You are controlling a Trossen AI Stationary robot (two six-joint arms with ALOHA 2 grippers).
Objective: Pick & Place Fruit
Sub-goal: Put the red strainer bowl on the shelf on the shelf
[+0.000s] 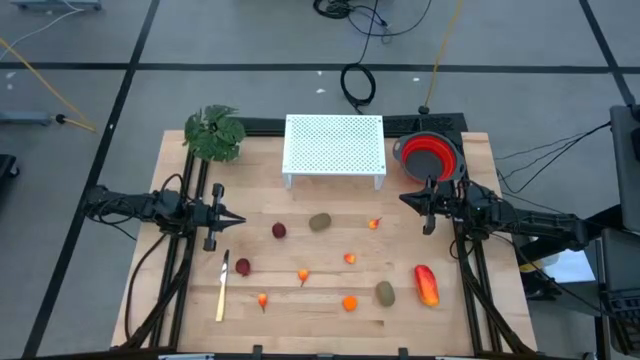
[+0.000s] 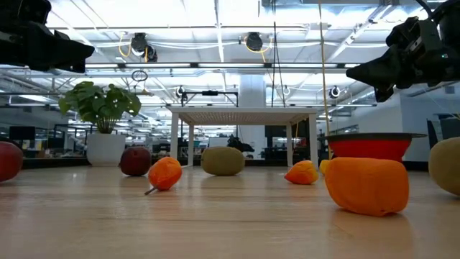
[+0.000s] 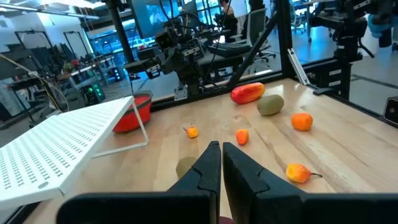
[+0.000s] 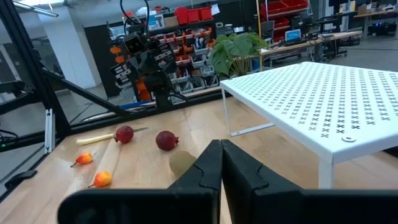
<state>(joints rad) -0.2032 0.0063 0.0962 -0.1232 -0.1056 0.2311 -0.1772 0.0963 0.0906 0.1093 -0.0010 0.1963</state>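
The fruit lies scattered on the wooden table. A long red-orange piece (image 1: 427,285) and an olive oval (image 1: 385,293) lie near the front right. A second olive oval (image 1: 320,222) lies mid-table, with two dark red balls (image 1: 279,230) (image 1: 242,267) to its left. Several tiny orange pieces (image 1: 350,259) lie between them. My left gripper (image 1: 240,218) hovers shut at the left side, pointing level toward the middle. My right gripper (image 1: 403,199) hovers shut at the right side, facing it. In the wrist views both grippers (image 3: 221,146) (image 4: 219,144) have nothing between their fingers.
A white perforated rack (image 1: 335,148) stands on legs at the far middle. A red bowl (image 1: 430,156) sits at the far right and a green plant (image 1: 214,133) at the far left. A pale-yellow knife (image 1: 222,290) lies near the front left.
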